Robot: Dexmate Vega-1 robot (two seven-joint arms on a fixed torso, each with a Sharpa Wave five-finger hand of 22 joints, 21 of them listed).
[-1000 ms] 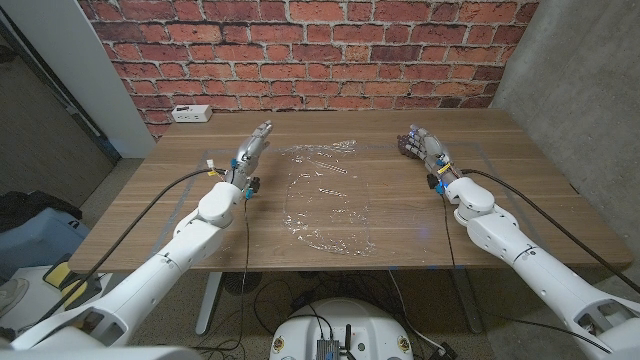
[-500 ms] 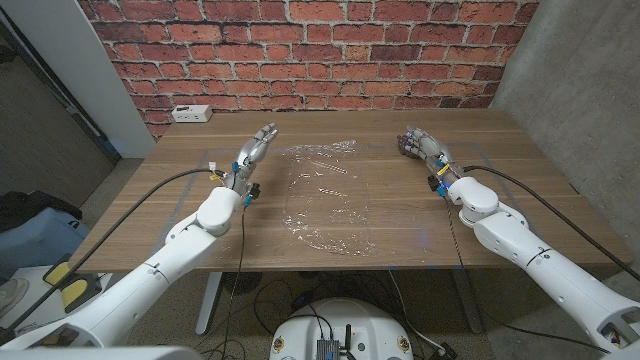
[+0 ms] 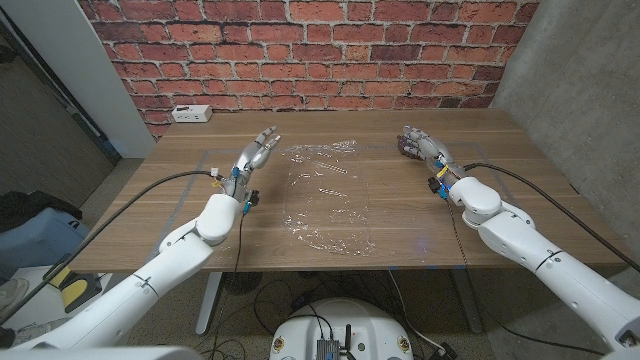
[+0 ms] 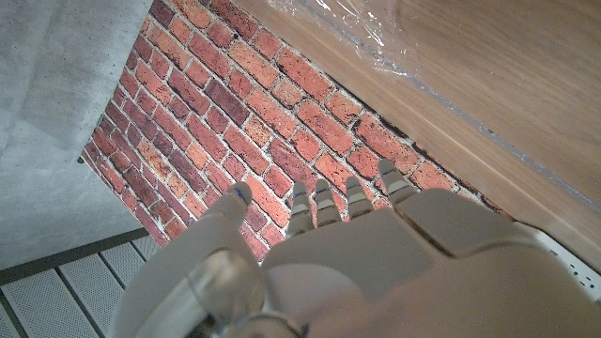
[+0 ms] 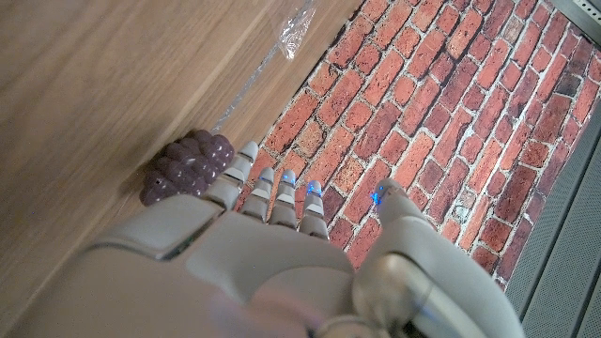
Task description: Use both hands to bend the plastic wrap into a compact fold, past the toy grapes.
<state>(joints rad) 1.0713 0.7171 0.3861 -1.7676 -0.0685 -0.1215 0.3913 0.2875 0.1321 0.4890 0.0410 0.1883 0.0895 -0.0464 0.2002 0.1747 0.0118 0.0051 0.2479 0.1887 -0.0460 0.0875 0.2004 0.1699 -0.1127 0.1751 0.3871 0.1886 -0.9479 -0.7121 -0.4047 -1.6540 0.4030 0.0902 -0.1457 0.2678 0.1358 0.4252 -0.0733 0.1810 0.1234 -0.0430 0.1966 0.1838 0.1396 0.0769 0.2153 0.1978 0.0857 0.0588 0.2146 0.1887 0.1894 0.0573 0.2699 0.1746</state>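
Brick wall behind, wooden table [image 3: 520, 215] ahead; the plastic wrap [image 3: 325, 195] lies spread mid-table, between my hands. I judge it feather-light, limp, clingy, best pinched at its side edges. My left hand [image 3: 258, 150] hovers beside it, fingers loosely apart, holding nothing. My right hand [image 3: 424, 144] likewise, seemingly just above the toy grapes [image 5: 186, 165]. Bare wood lies either side.
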